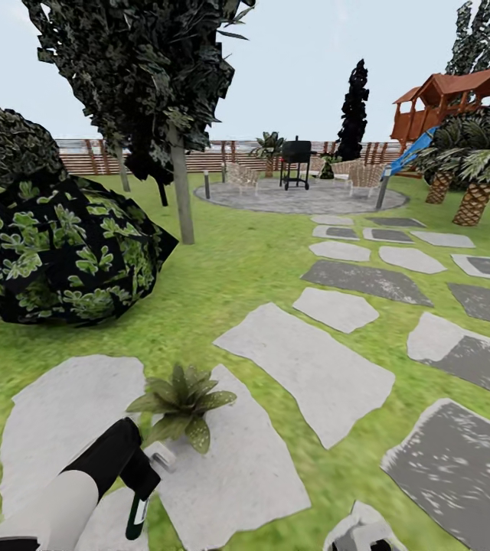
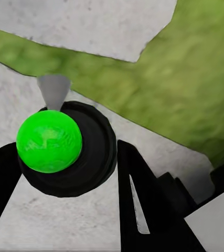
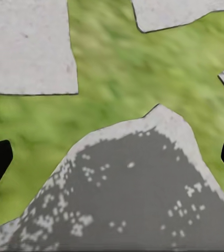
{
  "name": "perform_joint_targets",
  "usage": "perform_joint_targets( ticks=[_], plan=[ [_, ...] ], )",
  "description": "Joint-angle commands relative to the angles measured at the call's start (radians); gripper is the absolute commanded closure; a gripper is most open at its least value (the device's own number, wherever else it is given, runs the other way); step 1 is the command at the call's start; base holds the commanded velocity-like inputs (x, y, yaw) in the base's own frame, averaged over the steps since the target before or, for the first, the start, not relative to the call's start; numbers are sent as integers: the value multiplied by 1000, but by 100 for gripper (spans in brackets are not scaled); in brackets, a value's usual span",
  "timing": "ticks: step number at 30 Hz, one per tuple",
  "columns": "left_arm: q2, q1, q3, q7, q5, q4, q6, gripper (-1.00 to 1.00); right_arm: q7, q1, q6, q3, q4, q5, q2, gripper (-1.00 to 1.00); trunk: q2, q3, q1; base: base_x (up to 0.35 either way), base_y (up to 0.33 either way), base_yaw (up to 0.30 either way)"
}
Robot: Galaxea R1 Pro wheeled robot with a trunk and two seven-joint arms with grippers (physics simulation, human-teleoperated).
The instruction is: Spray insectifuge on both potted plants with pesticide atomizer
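The left gripper (image 1: 139,490) clamped the round, green-topped pesticide atomizer (image 2: 64,149) near a broad-leaved potted plant (image 1: 182,403); the right gripper (image 3: 112,157) stood open above mottled stone.

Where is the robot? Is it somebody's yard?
Yes, it looks like a back garden: a green lawn with grey stepping stones, a wooden fence at the back, a barbecue grill on a round patio, and a play tower with a slide.
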Motion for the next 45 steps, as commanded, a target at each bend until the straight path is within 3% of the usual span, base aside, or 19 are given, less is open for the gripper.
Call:
perform_joint_targets(
  ticks=[1, 5, 8, 19, 32, 45],
  plan=[
    [0, 0, 12, -7, -5, -2, 4, 100, -10, -1, -1, 8, 1, 7, 0, -100, 0, -1, 0, -68, 313, -1],
    [0, 0, 56, -7, -5, -3, 3, 100, -9, -1, -1, 8, 0, 7, 0, -100, 0, -1, 0, -20, 330, 0],
    [-2, 0, 64, -6, -6, -4, 2, 100, -9, -1, -1, 8, 0, 7, 1, -100, 0, -1, 0, 27, 336, -90],
    [-8, 0, 63, -5, -7, 0, -1, 100, -9, -1, -1, 8, 1, 7, 1, -100, 0, 3, 0, 127, 310, -246],
    [-10, 3, 60, -7, -19, 13, -2, 100, -9, -1, -1, 8, 1, 7, 1, -100, 0, 5, 0, 27, 18, -186],
    [-11, 3, 60, -5, -19, 10, -1, 100, -9, -1, -1, 8, 1, 7, 1, -100, 0, 5, 0, -228, 103, -5]
  ],
)
